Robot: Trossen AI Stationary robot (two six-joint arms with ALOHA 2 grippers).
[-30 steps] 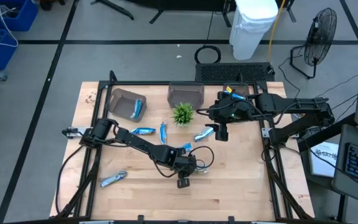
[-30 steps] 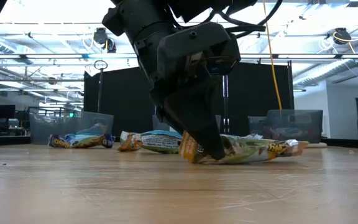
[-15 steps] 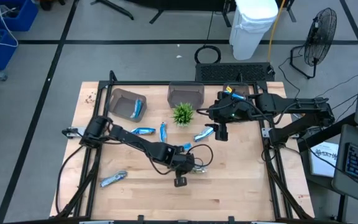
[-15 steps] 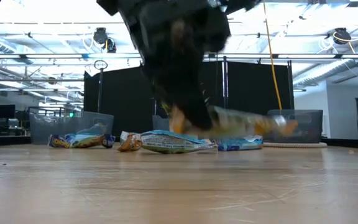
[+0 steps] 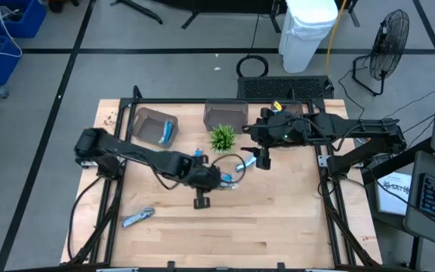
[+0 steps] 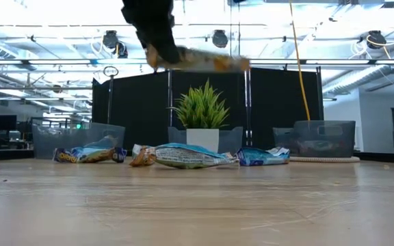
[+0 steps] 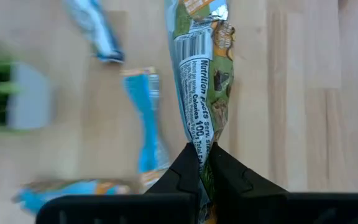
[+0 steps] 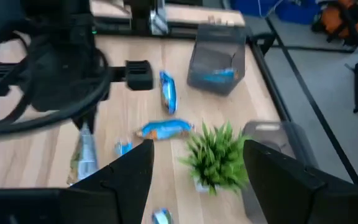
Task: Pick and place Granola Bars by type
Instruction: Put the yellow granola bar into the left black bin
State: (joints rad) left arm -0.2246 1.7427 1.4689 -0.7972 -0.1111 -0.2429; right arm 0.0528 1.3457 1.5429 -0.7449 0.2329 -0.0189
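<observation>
Green-wrapped granola bar hangs pinched in left claw; right claw seemingly spread.

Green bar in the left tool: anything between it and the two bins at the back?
Left tool holds the green bar lifted off the table. The plant stands just in front of the empty bin. Blue bars lie flat below the path to the other bin, low enough to pass over.

Green/tan granola bar lifted off table; blue bars lie flat, maybe 5.
</observation>
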